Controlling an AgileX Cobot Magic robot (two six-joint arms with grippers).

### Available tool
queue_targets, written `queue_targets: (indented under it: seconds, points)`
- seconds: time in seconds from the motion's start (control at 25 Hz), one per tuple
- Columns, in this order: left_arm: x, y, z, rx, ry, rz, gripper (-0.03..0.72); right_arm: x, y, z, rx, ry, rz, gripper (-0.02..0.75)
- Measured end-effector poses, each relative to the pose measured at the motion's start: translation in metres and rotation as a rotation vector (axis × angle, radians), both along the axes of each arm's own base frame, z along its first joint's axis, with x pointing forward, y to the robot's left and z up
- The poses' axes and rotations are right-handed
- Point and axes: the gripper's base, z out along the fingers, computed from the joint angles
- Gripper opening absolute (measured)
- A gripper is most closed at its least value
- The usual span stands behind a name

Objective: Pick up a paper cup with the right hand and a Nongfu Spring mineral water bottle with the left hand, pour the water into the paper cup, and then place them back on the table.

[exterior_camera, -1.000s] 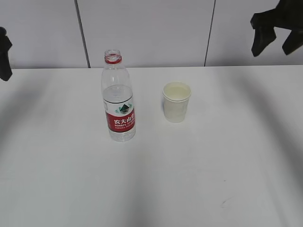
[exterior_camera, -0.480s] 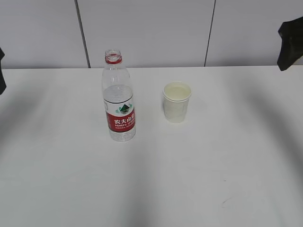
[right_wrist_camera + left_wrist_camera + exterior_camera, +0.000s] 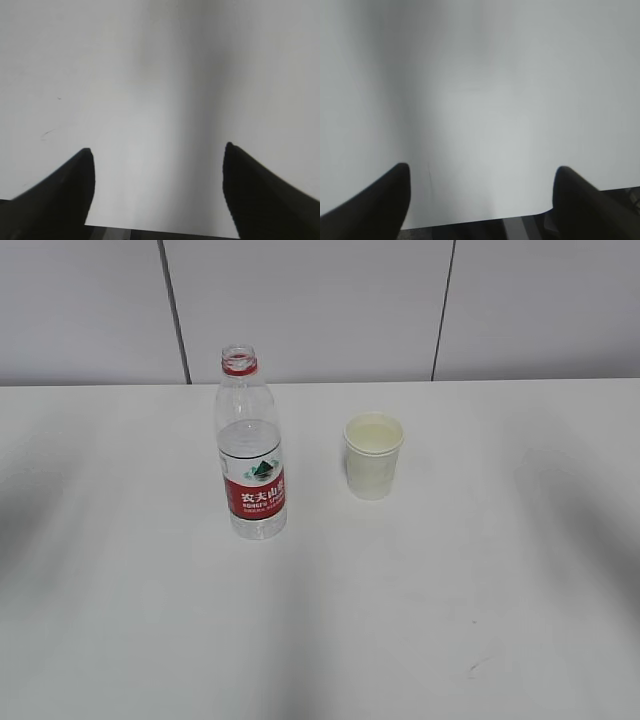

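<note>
The Nongfu Spring bottle (image 3: pixel 250 445) stands upright and uncapped on the white table (image 3: pixel 420 600), left of centre, partly filled with clear water. The white paper cup (image 3: pixel 373 456) stands upright to its right, with liquid inside. Neither arm shows in the exterior view. In the left wrist view my left gripper (image 3: pixel 481 172) is open and empty over bare table near its edge. In the right wrist view my right gripper (image 3: pixel 158 152) is open and empty over bare table near its edge. Neither wrist view shows the bottle or the cup.
A grey panelled wall (image 3: pixel 320 310) stands behind the table. A faint scuff mark (image 3: pixel 480 665) lies on the table at the front right. The table's edge shows at the bottom of the left wrist view (image 3: pixel 470 220) and of the right wrist view (image 3: pixel 160 231).
Both arms have drawn out of the exterior view, the left off the left edge and the right off the right edge. The bottle and cup have not moved.
</note>
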Motion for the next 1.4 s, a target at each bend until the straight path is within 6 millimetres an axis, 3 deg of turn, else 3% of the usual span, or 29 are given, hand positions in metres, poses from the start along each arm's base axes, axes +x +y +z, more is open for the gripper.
queue_targets:
  seconds: [0.32, 0.6, 0.76, 1.04, 1.4]
  points:
    - [-0.056, 0.0, 0.002, -0.004, -0.089, 0.005, 0.533, -0.049, 0.002, 0.001, 0.032, -0.086, -0.004, 0.587]
    - [-0.102, 0.0, -0.008, -0.005, -0.166, 0.005, 0.532, -0.074, 0.002, 0.002, 0.034, -0.133, -0.002, 0.587]
    - [-0.126, 0.001, -0.022, -0.001, -0.192, 0.005, 0.531, -0.086, 0.002, -0.009, 0.033, -0.115, -0.002, 0.587]
    - [-0.156, 0.0, -0.037, -0.007, -0.296, 0.007, 0.531, -0.106, 0.002, -0.026, 0.033, -0.093, -0.003, 0.587]
    - [-0.183, 0.0, -0.027, -0.02, -0.503, 0.007, 0.495, -0.129, 0.002, -0.034, 0.034, -0.15, -0.003, 0.587]
